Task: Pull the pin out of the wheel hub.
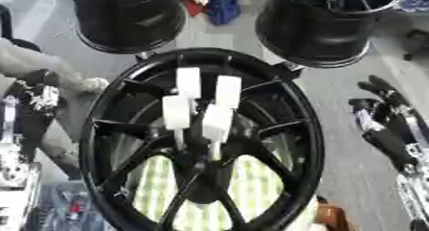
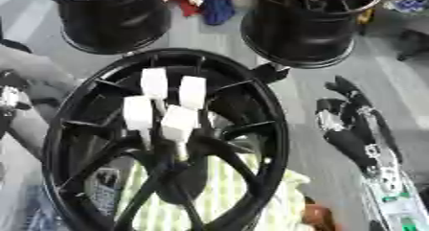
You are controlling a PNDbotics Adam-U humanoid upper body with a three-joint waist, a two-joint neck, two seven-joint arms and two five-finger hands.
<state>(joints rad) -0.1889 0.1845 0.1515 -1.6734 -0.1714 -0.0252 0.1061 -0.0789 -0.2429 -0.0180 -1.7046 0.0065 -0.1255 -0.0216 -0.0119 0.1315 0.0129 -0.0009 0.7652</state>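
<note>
A large black wheel (image 1: 201,139) with thin spokes fills the middle of both views, its face turned up toward the camera. Four white pins (image 1: 201,105) stand in a tight cluster at its hub (image 1: 201,153), two set a little farther back and two nearer, each with a blocky white head on a thinner stem that runs down into the hub. All four are seated in the hub; nothing is touching them.

The right hand (image 2: 348,124) shows at the right side, black with silver parts, beside the wheel's rim and apart from it. Its fingers look loosely spread and point up and away, holding nothing, though the picture is soft there and the exact pose is hard to make out. The left hand (image 1: 38,100) is at the left edge, partly hidden beside the rim, and I cannot tell whether its fingers are apart or together.

Through the lower spokes a pale yellow-green checked cloth (image 1: 251,187) shows under the wheel. Two more black wheels stand behind it on the grey surface (image 1: 344,129): one at the upper left (image 1: 126,14) and one at the upper right (image 1: 322,24). Between them lies a heap of red and blue cloth (image 1: 214,2).
</note>
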